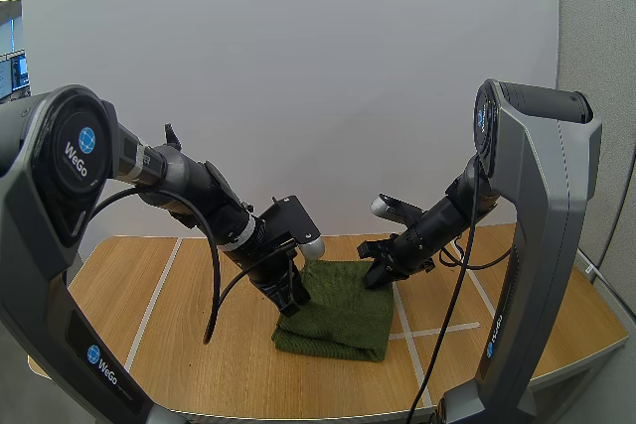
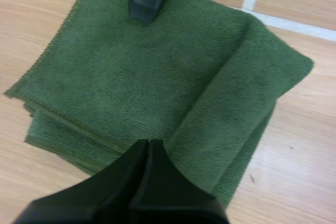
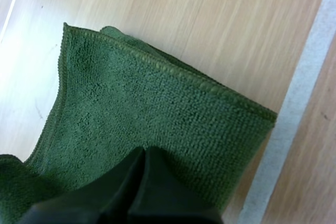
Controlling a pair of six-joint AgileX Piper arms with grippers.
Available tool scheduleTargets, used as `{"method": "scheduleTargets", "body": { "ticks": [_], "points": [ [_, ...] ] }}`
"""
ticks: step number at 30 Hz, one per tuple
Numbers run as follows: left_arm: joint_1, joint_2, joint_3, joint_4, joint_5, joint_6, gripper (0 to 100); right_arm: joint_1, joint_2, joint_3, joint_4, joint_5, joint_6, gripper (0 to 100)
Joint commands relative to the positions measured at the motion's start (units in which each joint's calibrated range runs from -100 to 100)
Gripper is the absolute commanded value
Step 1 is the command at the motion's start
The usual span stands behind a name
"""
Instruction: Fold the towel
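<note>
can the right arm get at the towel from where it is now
Probably yes: the right claw, shut, hovers over the towel with nothing between them, and the left claw is at the opposite side, clear of it.

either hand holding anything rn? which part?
Nothing held, as far as shows: left hand and right hand are both shut, tips together over the folded green towel.

Both arms stretched forward, bent down. Left gripper (image 1: 294,303) points down, fingers (image 2: 126,187) pressed together. Right gripper (image 1: 375,276) low, slanted toward left one, fingers together too.
</note>
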Motion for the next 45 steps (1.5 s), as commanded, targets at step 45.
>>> {"method": "scheduleTargets", "body": {
  "ticks": [45],
  "points": [
    [-1.99, 13.12, -1.19, 2.69, 2.88, -3.82, 0, 1.61, -3.74, 0.27, 1.38, 7.02, -1.49, 0]
  ]
}}
